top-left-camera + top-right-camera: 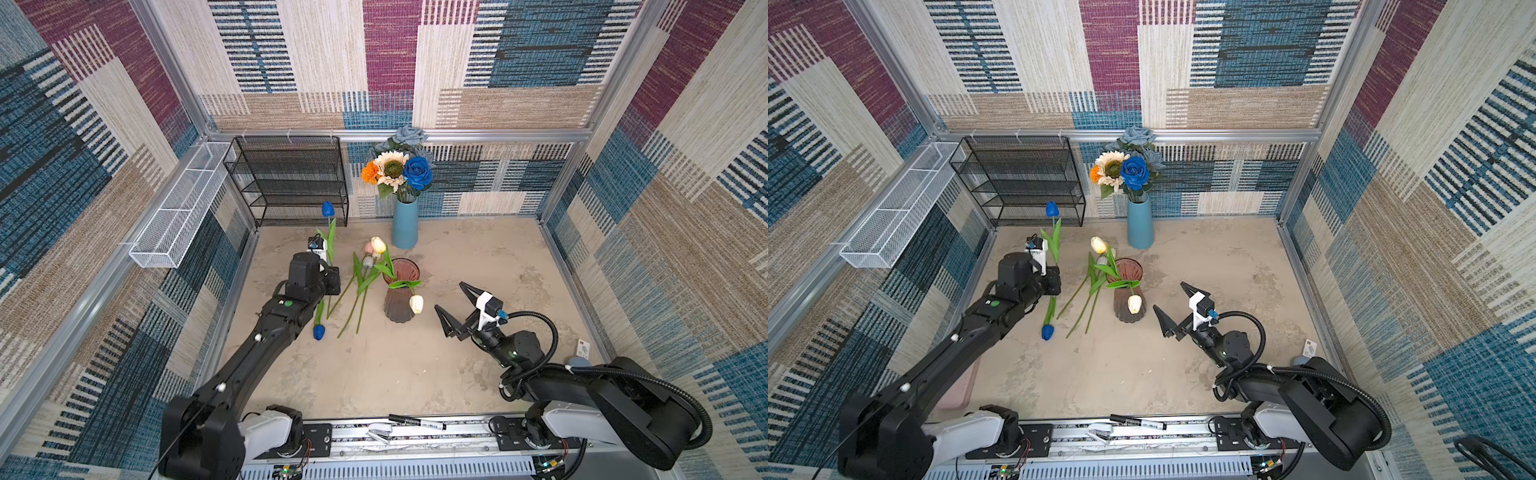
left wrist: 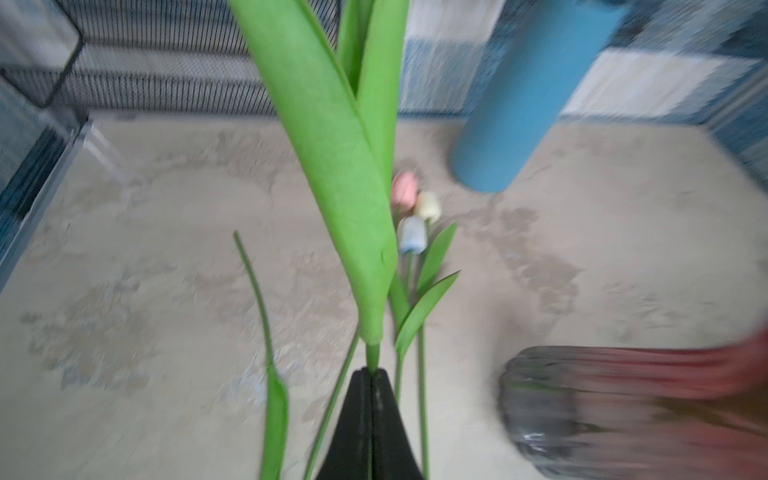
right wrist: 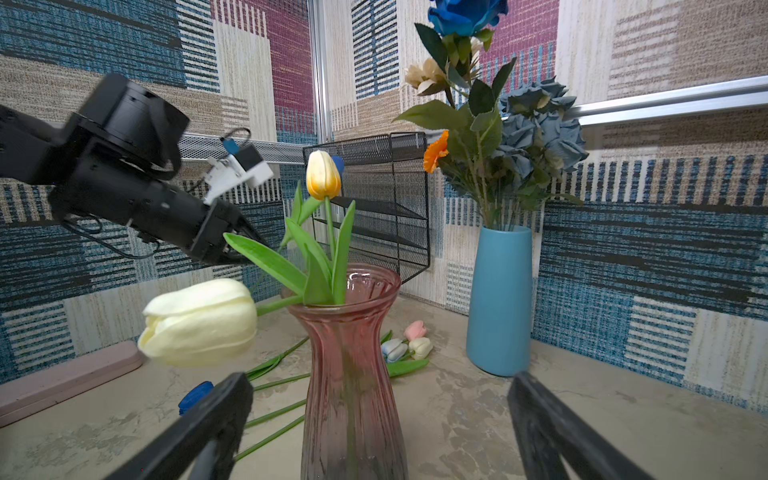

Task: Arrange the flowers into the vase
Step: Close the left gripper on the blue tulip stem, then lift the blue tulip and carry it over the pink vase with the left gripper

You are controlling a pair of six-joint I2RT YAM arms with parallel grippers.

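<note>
Foreground: black marker pen on the front rail. Left gripper, jaws fully closed on the green stem of a raised dark-blue tulip. 1 more dark-blue tulip and 3 pale tulips lie on the table beside it. Centre: ribbed pink glass vase holding 2 tulips, yellow upright and white drooping. Right gripper, jaws spread wide, empty, near the vase.
</note>
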